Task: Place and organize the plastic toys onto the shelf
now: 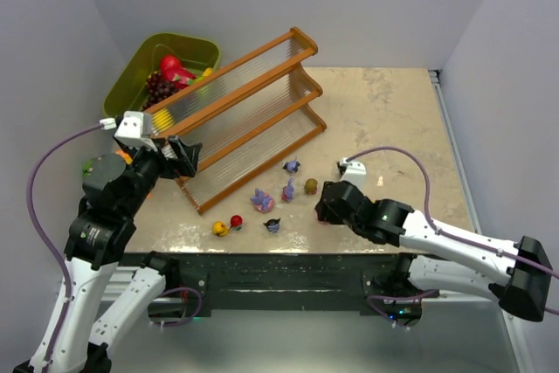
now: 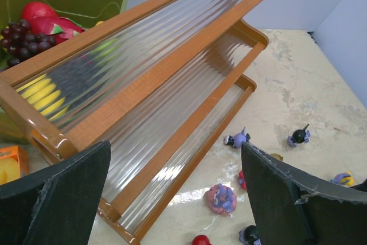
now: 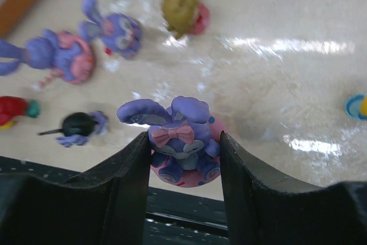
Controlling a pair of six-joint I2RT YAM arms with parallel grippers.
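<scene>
Nine toys loose on the table (image 1: 393,120), two apart to the right, seven bunched just in front of the lowest tier of the shelf (image 1: 229,69). Going by the top view: a purple figure (image 1: 292,165) nearest the shelf, an olive round one (image 1: 310,185) and a second purple figure (image 1: 287,189) just toward the front from it, a pink-and-purple one (image 1: 261,200) to their left, then a dark one (image 1: 272,225), a red one (image 1: 236,221) and a yellow one (image 1: 220,228) strung along near the table's front edge.

Tenth toy, a purple bunny with a pink bow (image 3: 179,142), pinched between the fingers of the right gripper (image 3: 184,139), both inner faces pressed against its sides (can't tell from the wrist view whether resting on the table or lifted off it). Sits low by the front edge, just right of the loose bunch.

Left gripper (image 2: 176,143) spread wide open, gripping nothing, hovering at the near-left end of the shelf and looking along the three clear ribbed tiers. Shelf on a diagonal, from that gripper up toward the back of the table, tallest tier on the far-left side, lowest tier facing the toys.

Tucked right behind the shelf at the back-left corner: an olive-green bin (image 1: 131,76) with a red fruit (image 1: 170,65) and dark grapes (image 1: 157,86) inside (grapes and something yellow showing through the ribbed plastic in the left wrist view).
</scene>
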